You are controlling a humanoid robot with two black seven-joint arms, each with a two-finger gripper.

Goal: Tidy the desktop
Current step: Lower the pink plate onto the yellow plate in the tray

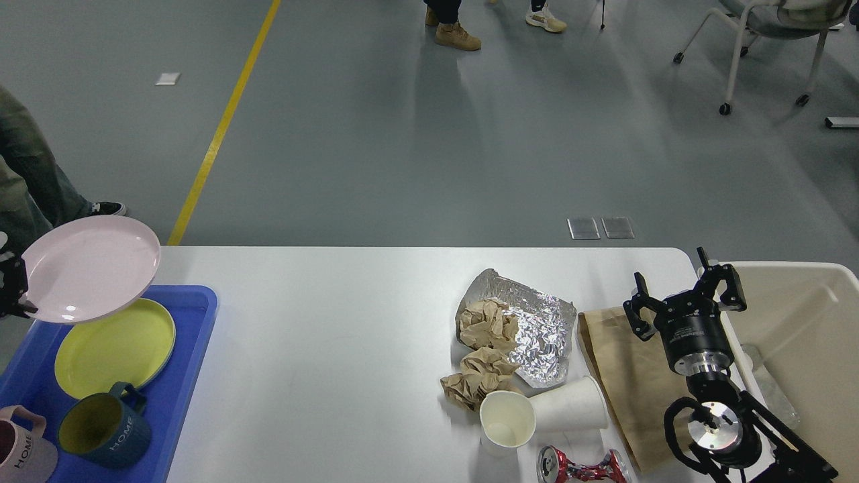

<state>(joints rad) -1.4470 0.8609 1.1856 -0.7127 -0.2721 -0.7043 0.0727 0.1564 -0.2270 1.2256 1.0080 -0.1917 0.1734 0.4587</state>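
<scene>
The white desktop [335,349] fills the lower half of the head view. At the far left edge my left gripper [12,295] is shut on the rim of a pink plate [90,267], which hangs tilted just above the yellow plate [111,349] in the blue tray [194,322]. Only a small part of that gripper shows. My right gripper [684,295] stands open over a flat brown paper bag [624,376] at the right, holding nothing.
Crumpled foil [537,322], two brown paper wads [484,349], two white paper cups [537,410] and a crushed red can [580,465] lie right of centre. A dark mug [104,433] and a pink mug [20,453] stand in the tray. A beige bin [805,322] is at the right edge.
</scene>
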